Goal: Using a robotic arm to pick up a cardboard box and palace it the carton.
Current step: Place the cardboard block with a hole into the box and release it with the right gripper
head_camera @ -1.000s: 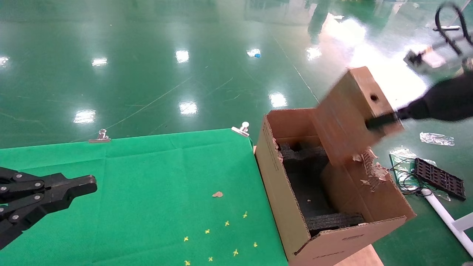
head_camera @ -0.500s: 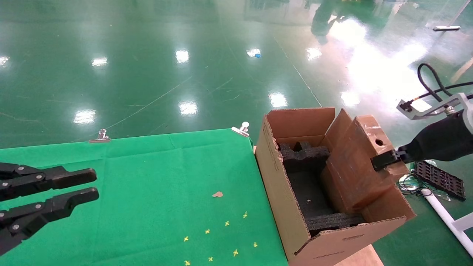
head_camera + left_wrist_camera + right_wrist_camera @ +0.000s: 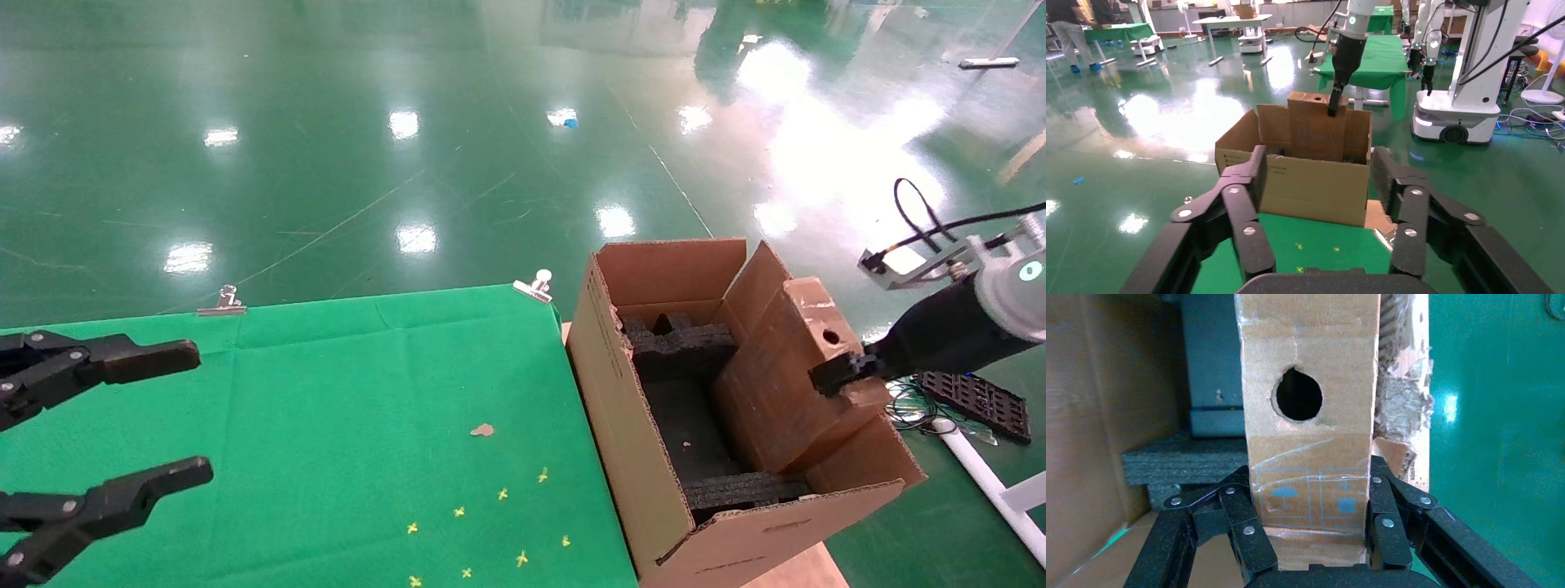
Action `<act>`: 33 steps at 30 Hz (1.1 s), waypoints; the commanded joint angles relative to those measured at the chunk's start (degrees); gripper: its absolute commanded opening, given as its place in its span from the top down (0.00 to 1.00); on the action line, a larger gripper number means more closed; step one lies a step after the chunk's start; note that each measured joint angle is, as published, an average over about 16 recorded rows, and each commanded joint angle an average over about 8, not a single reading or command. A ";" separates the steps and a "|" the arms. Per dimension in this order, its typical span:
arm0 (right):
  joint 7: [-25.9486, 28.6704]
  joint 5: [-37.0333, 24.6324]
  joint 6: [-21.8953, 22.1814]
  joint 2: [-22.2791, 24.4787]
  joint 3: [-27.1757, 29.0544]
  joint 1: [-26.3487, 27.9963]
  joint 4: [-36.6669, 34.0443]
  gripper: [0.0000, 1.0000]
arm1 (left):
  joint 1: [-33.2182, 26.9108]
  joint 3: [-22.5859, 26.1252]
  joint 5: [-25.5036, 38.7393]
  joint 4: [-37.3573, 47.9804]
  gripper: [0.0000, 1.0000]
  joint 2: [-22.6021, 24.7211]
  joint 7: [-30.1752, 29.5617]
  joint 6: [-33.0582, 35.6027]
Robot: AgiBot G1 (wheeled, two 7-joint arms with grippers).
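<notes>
Round hole and, only in the right wrist view, printed symbols on the cardboard box [image 3: 1309,425]. Clamped between right gripper [image 3: 838,377] fingers, tilted, partly inside the carton [image 3: 629,457], against its right wall. Left gripper [image 3: 122,425] spread wide over green cloth [image 3: 351,392].

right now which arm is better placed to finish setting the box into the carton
Right. Its claw is shut on the cardboard box, already partly down inside the carton. The left claw hangs open over the green cloth.

White robotic arm [image 3: 1009,287] with green ring light, black cable, grey bracket, black riveted multi-link tool [image 3: 1309,523].
</notes>
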 commanded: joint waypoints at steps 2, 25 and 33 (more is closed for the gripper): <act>-0.16 0.63 1.47 -0.86 -0.03 -2.14 -1.18 1.00 | 0.00 0.01 0.00 0.00 0.00 0.00 0.00 0.00; -4.37 6.80 14.21 -7.52 1.82 -18.02 -9.31 1.00 | -0.01 0.06 -0.04 0.00 0.00 -0.02 0.03 -0.03; -9.47 9.32 16.55 -9.80 3.35 -21.28 -13.92 0.72 | -0.02 0.08 -0.05 0.00 0.00 -0.03 0.04 -0.03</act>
